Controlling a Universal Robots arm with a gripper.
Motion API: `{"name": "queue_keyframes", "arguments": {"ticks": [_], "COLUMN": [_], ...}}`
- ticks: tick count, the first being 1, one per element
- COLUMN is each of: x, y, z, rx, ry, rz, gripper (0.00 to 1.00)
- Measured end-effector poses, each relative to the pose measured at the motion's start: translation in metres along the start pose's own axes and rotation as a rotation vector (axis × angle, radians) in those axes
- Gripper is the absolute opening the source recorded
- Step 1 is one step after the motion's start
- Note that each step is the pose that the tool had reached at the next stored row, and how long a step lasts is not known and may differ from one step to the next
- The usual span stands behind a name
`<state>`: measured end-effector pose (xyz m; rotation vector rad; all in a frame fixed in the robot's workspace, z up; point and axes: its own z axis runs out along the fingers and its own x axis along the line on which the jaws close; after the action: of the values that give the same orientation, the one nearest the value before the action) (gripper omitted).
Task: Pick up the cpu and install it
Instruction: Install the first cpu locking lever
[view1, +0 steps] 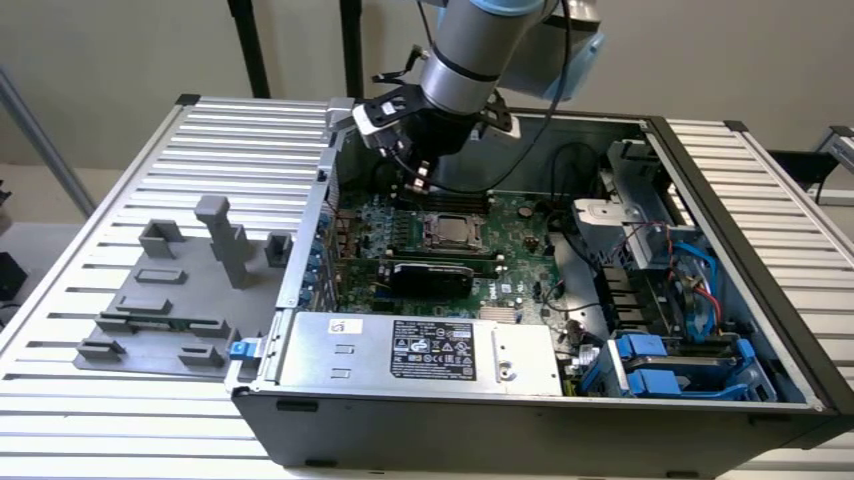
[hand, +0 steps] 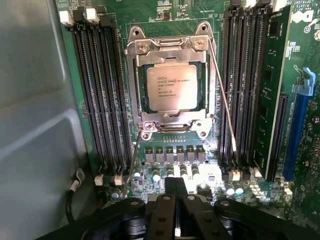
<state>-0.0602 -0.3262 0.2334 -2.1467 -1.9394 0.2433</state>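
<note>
I see the cpu (hand: 171, 87) lying flat and face up in the socket on the motherboard (hand: 175, 25). It is a small square chip with a silvery metal top. Several lines of dark print run across that top, too small for me to read. The socket's metal frame (hand: 167, 46) lies around it and covers its edges, so the raised middle shows through the opening. It sits square to the frame, not tilted. Black memory slots (hand: 102, 90) stand on either side of it. In the exterior view it is a pale square on the green board, inside the open case (view1: 534, 420).
</note>
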Motion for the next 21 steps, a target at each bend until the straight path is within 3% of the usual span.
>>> {"name": "queue_keyframes", "arguments": {"ticks": [5,11,13,21], "x": [-0.013,-0.020,-0.020,-0.020], "y": [-0.0003,-0.0056,-0.0067,-0.0085], "z": [-0.0004,0.0009,0.0012,0.0018], "rx": [0.0024,0.0081,0.0091,0.0124], "ry": [0.0143,0.0431,0.0604,0.1433], "rz": [-0.001,0.001,0.010,0.058], "gripper": [0.11,0.11,0.11,0.11]}}
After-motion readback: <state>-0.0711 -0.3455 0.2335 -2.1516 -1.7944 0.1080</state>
